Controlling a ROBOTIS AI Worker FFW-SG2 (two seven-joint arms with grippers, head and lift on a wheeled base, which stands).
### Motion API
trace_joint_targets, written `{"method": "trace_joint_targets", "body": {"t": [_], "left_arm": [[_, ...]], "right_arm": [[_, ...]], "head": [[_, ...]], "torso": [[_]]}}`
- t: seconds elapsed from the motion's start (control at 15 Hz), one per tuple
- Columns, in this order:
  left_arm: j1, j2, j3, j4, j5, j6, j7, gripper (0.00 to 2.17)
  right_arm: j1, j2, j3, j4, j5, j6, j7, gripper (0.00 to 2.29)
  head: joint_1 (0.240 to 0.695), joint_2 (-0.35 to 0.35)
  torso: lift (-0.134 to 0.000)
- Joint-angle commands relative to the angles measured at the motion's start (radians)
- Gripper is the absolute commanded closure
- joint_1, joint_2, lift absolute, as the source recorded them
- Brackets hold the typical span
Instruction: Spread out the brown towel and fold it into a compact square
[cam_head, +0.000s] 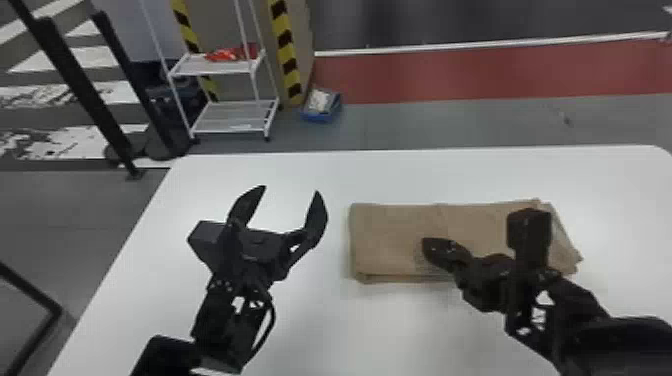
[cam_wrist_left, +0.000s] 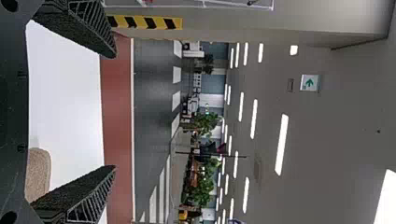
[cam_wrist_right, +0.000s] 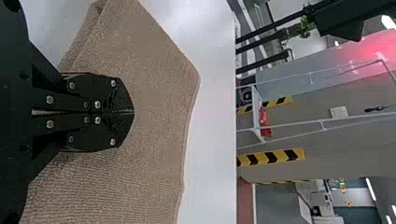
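The brown towel (cam_head: 395, 235) lies on the table as a folded, wide rectangle, its layers slightly offset at the right end. Over its middle, near the front edge, is my right gripper (cam_head: 434, 250). In the right wrist view that gripper (cam_wrist_right: 130, 112) has its fingers pressed together above the towel (cam_wrist_right: 154, 93), with no cloth visible between them. My left gripper (cam_head: 291, 192) stands open to the left of the towel, apart from it. In the left wrist view the gripper (cam_wrist_left: 114, 112) has its fingers wide apart, and a rounded towel edge (cam_wrist_left: 38, 170) shows beside one of them.
The white table (cam_head: 310, 325) extends around the towel on all sides. Beyond its far edge stand a white wire shelf (cam_head: 230, 117) and a blue box (cam_head: 321, 106) on the floor. Black posts (cam_head: 85, 90) rise past the table's far left corner.
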Motion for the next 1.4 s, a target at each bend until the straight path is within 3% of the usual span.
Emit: {"method": "trace_joint_targets", "body": {"t": [0.0, 0.07, 0.2, 0.4, 0.47, 0.6, 0.67, 0.73, 0.8, 1.0, 1.33], "left_arm": [[-0.004, -0.001, 0.001, 0.005, 0.001, 0.0, -0.001, 0.03], [-0.01, -0.002, -0.005, 0.009, 0.0, 0.003, -0.001, 0.03], [-0.019, -0.004, -0.023, 0.015, -0.005, 0.009, -0.001, 0.04], [-0.028, -0.002, -0.057, 0.018, -0.016, 0.031, -0.006, 0.04], [-0.036, -0.004, -0.065, 0.02, -0.017, 0.061, -0.013, 0.06], [-0.062, -0.004, -0.077, 0.024, -0.014, 0.193, -0.036, 0.39], [-0.07, -0.002, -0.077, 0.031, -0.013, 0.227, -0.078, 0.81], [-0.079, -0.004, -0.072, 0.029, -0.002, 0.325, -0.13, 1.66], [-0.09, -0.005, -0.069, 0.028, 0.015, 0.417, -0.139, 2.06], [-0.114, -0.007, -0.077, 0.044, 0.015, 0.436, -0.161, 2.07], [-0.13, 0.001, -0.078, 0.078, 0.009, 0.442, -0.213, 2.07]], "right_arm": [[0.056, -0.007, -0.083, -0.129, -0.023, 0.005, 0.0, 1.45], [0.064, -0.012, -0.134, -0.163, -0.044, 0.005, 0.007, 1.14], [0.063, -0.033, -0.275, -0.172, -0.118, 0.008, 0.05, 0.01], [0.049, -0.121, -0.445, -0.137, -0.248, 0.048, 0.119, 0.04], [0.043, -0.142, -0.484, -0.117, -0.27, 0.051, 0.129, 0.06], [0.024, -0.185, -0.525, -0.075, -0.276, 0.091, 0.129, 0.07], [0.023, -0.19, -0.537, -0.065, -0.271, 0.091, 0.129, 0.07], [0.02, -0.193, -0.542, -0.054, -0.27, 0.091, 0.129, 0.07], [0.01, -0.195, -0.542, -0.04, -0.265, 0.091, 0.129, 0.07], [-0.029, -0.188, -0.513, 0.003, -0.245, 0.131, 0.126, 0.07], [-0.106, -0.185, -0.418, 0.087, -0.175, 0.168, 0.12, 0.07]], "head": [[0.695, 0.164], [0.695, 0.157], [0.695, 0.101], [0.695, 0.013], [0.695, -0.057], [0.695, -0.121], [0.695, -0.152], [0.695, -0.178], [0.695, -0.202], [0.695, -0.244], [0.695, -0.224]], "torso": [[-0.119], [-0.119], [-0.119], [-0.119], [-0.119], [-0.119], [-0.119], [-0.119], [-0.119], [-0.119], [-0.119]]}}
